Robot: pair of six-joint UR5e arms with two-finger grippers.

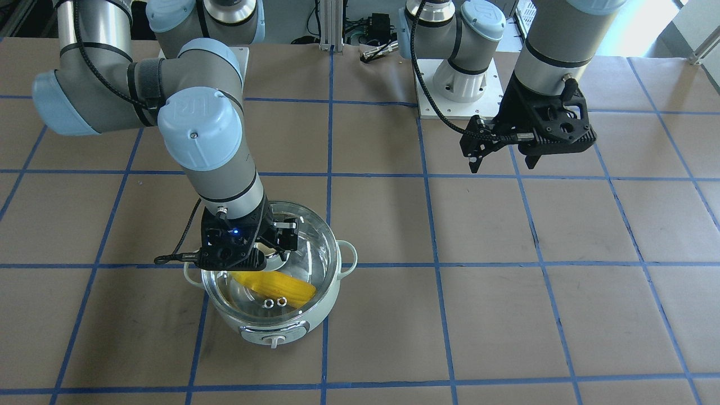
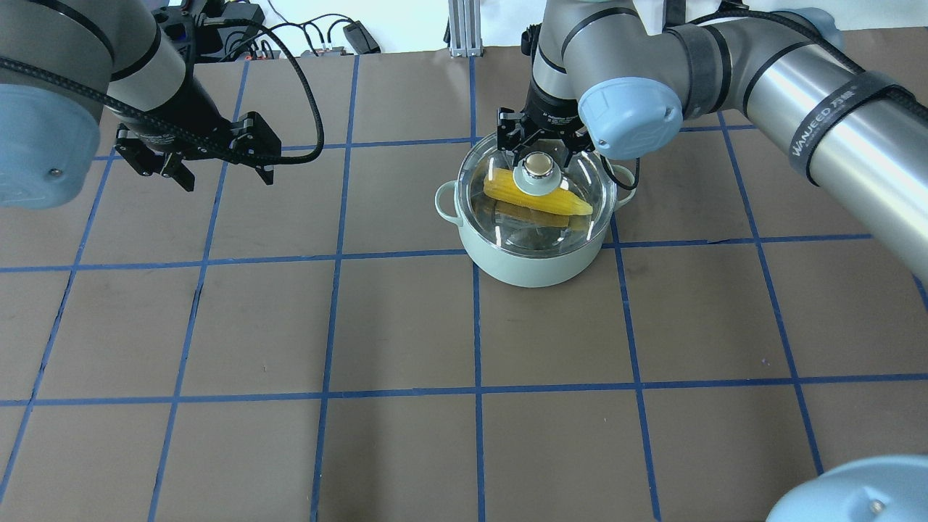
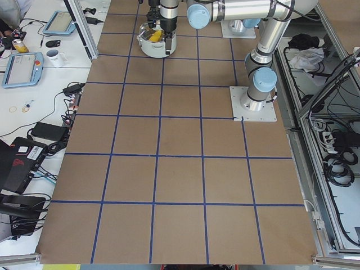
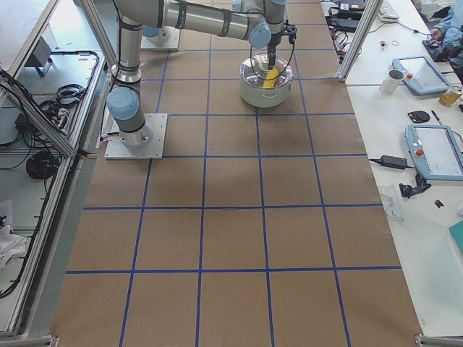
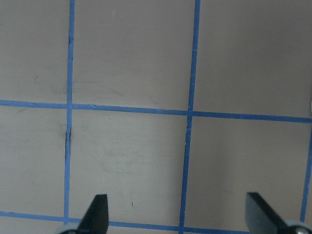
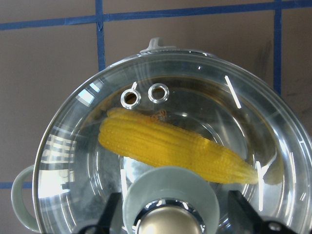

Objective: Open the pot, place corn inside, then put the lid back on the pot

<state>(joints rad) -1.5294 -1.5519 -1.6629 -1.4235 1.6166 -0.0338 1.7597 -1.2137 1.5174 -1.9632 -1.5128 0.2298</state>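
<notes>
The pale mint-green pot [image 2: 529,264] stands on the table with the clear glass lid [image 2: 580,181] seated on it. The yellow corn [image 2: 558,203] lies inside under the glass, also in the right wrist view [image 6: 180,146]. My right gripper [image 2: 539,156] is open, its fingers [image 6: 113,214] flanking the lid's gold-brass knob [image 6: 168,219] with a slight gap. My left gripper [image 2: 226,174] is open and empty, hovering over bare table far to the pot's left; it also shows in the left wrist view [image 5: 178,217].
The table [image 2: 406,326] is brown paper with a blue tape grid. The pot's control knob [image 1: 275,340] faces away from the robot. Cables and a power box [image 2: 217,14] lie beyond the far edge.
</notes>
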